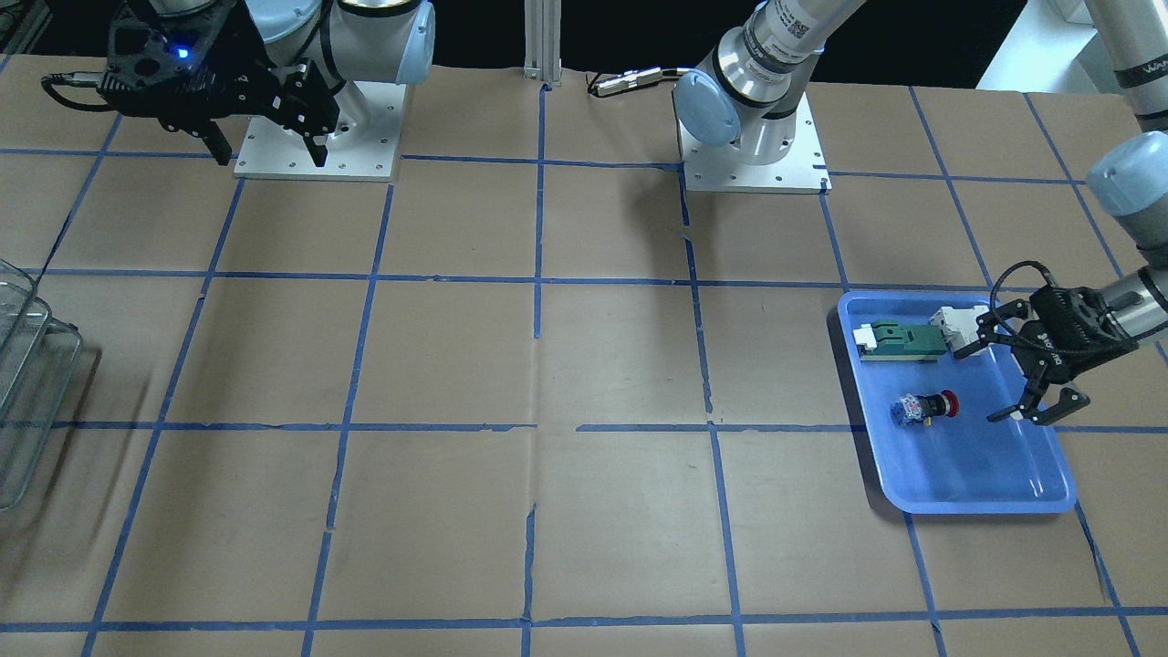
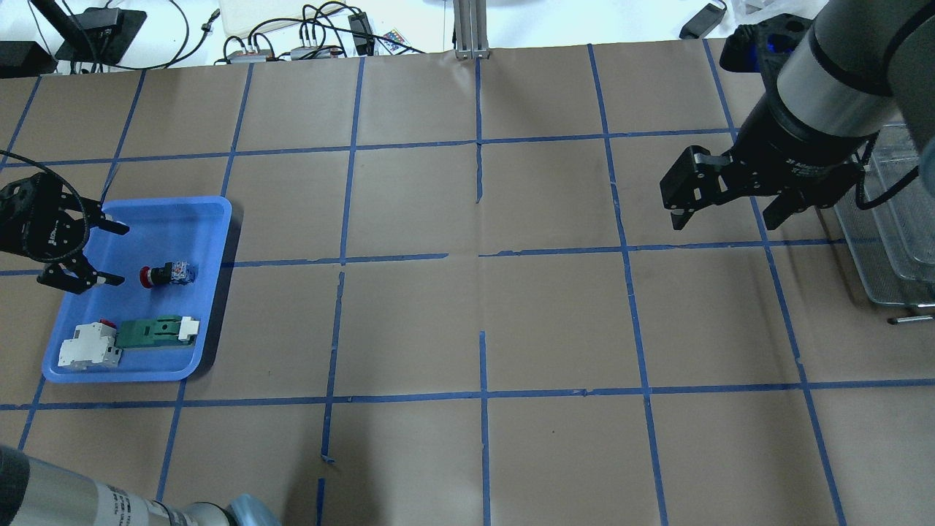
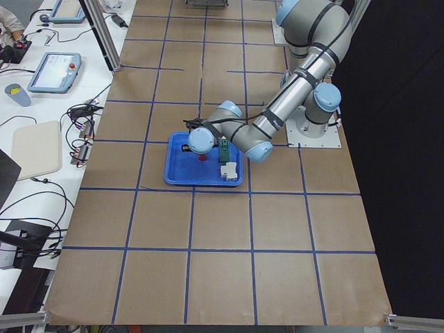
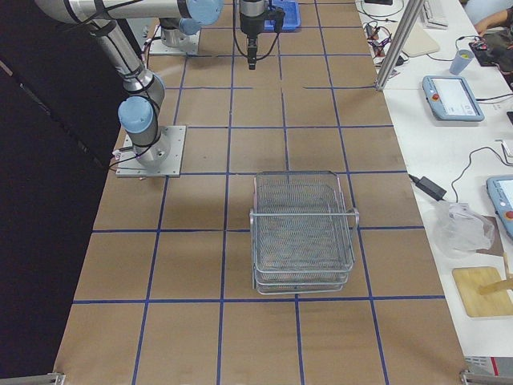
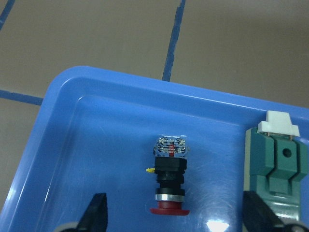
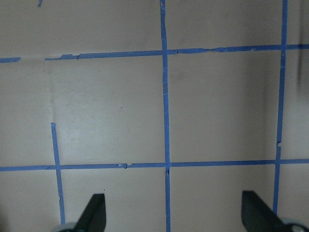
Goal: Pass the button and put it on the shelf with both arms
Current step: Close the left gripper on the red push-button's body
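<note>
The button (image 1: 926, 408) lies on its side in the blue tray (image 1: 976, 502), red cap toward my left gripper (image 1: 976, 385). That gripper is open and empty, low over the tray, its fingertips just short of the cap. In the overhead view the button (image 2: 166, 275) is right of the left gripper (image 2: 122, 254). The left wrist view shows the button (image 5: 169, 181) centred between the open fingers (image 5: 99, 210). My right gripper (image 2: 724, 218) is open and empty, held high near the wire shelf (image 2: 895, 219), which also shows in the exterior right view (image 4: 303, 233).
A green-and-white flat part (image 2: 157, 331) and a white-and-red block (image 2: 89, 345) lie in the tray (image 2: 139, 376) beside the button. The table is brown paper with a blue tape grid. The arm bases (image 1: 319, 137) stand at the robot's edge.
</note>
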Tool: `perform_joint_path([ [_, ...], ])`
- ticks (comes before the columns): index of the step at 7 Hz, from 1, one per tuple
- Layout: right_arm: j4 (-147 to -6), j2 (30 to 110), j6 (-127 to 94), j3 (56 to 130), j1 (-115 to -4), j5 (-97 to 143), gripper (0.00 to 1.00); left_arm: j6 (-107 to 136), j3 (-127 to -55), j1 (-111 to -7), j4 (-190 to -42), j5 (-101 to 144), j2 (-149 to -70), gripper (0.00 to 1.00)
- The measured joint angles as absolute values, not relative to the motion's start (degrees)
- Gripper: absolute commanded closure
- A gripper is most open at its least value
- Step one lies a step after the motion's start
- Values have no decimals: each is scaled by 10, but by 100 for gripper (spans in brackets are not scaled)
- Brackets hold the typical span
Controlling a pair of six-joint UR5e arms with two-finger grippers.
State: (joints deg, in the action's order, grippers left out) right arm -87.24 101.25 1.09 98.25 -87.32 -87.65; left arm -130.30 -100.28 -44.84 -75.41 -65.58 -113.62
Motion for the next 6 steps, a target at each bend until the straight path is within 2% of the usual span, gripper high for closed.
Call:
perform_joint_path([
  [2, -872, 1012, 11, 983, -873, -877, 0, -1343, -1004, -438, -754, -636, -1179, 10],
  [4, -872, 1014, 11, 983, -873, -876, 0, -1366, -1011, -436, -754, -635, -1203, 42],
  [6, -872, 1015, 11, 984, -873, -877, 0, -1370, -1006, -436, -754, -633, -1208, 83],
])
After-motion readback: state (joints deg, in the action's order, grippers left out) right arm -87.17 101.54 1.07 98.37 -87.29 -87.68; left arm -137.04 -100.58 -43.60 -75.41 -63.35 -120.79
